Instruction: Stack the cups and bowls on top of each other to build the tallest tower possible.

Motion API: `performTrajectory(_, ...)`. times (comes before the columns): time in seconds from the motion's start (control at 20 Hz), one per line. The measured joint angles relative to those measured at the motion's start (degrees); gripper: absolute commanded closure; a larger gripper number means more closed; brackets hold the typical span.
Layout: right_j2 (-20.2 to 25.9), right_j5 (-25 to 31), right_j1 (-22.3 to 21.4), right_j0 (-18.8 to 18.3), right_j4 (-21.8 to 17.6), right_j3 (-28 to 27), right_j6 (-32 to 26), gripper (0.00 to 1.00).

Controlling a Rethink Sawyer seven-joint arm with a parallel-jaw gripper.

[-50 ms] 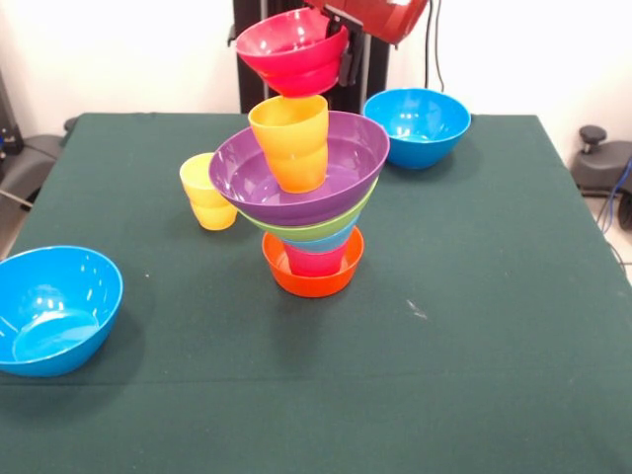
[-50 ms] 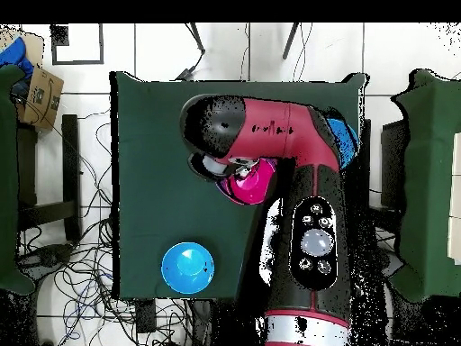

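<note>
While the end effector (image 1: 341,44) grips the red bowl (image 1: 292,51) by its rim above the orange cup (image 1: 290,138) | tower (image 1: 308,202) mid-tabletop, leaning | I judge an off-centre release would topple it.

A robot lab.
A green-clothed counter (image 2: 153,135) stands on a tiled floor (image 2: 162,45) strewn with cables (image 2: 85,189); bare white wall (image 1: 128,49) behind, red robot arm (image 2: 279,131) above.

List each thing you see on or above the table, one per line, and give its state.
Red bowl: held above the stack, tilted.
Gripper: shut on its rim.
Orange cup: upright in the purple bowl.
Tower: standing, leaning slightly.
Yellow cup: upright, loose.
Two blue bowls: upright, empty.
</note>
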Motion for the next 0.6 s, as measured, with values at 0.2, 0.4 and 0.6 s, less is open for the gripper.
performTrajectory(0.2,0.1,-2.1,0.0,0.0,0.0,0.0,0.0,1.00)
performTrajectory(0.4,0.1,-2.5,0.0,0.0,0.0,0.0,0.0,1.00)
performTrajectory(0.6,0.1,-2.5,0.0,0.0,-0.1,0.0,0.0,1.00)
